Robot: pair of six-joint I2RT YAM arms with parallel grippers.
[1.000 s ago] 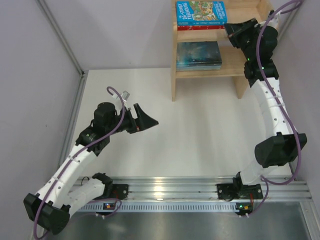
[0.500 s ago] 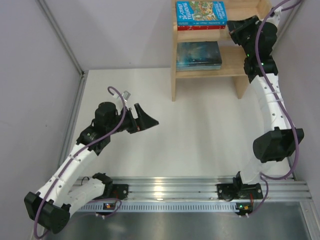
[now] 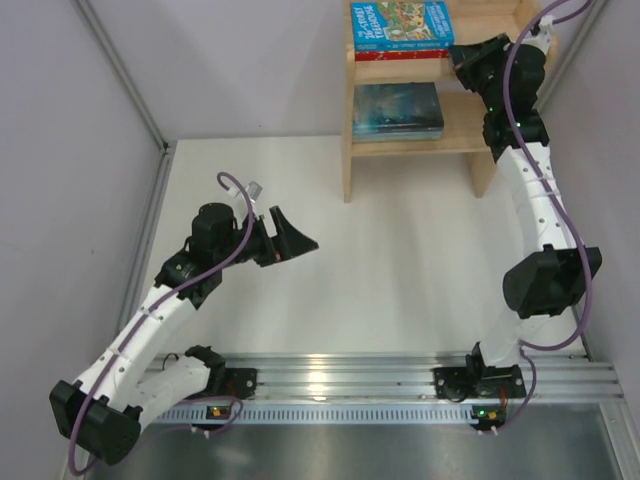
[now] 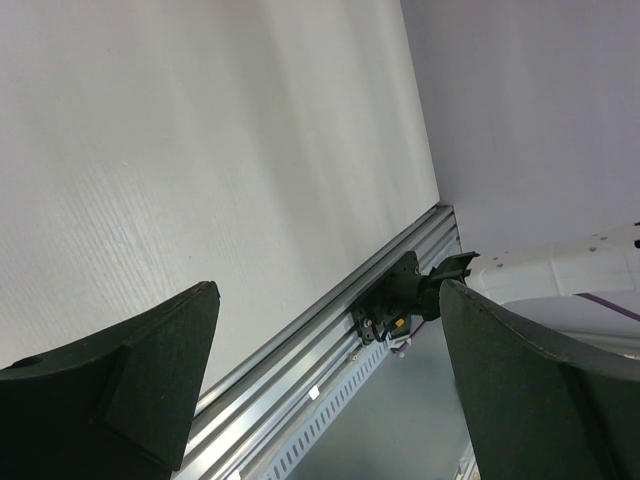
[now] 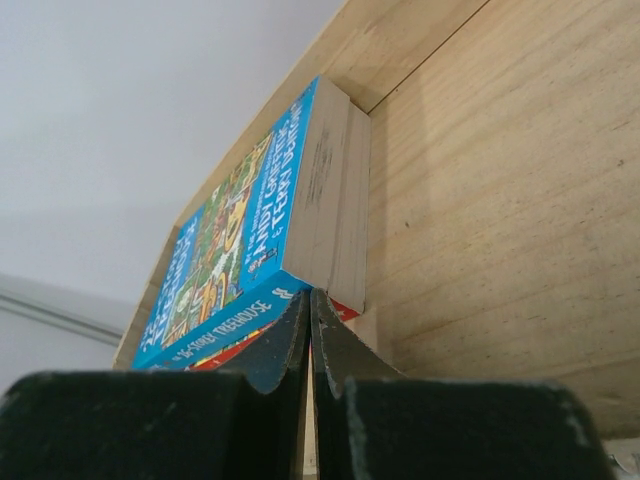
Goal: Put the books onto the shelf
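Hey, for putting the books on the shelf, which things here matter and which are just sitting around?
Part of the job:
shelf
blue book, top tier
red book, under it
teal book, lower tier
right gripper, shut by the blue book
left gripper, open over the table

Just there:
metal rail
purple cables

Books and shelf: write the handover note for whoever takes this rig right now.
Left pincer: open, empty, above the table.
Right pincer: shut, empty, tips at the corner of the upper-tier stack.
Shelf: blue book on red book, upper tier; teal book, lower tier.
Done: those three are shelved.
Left: no other book shows; check what lies under the teal one.
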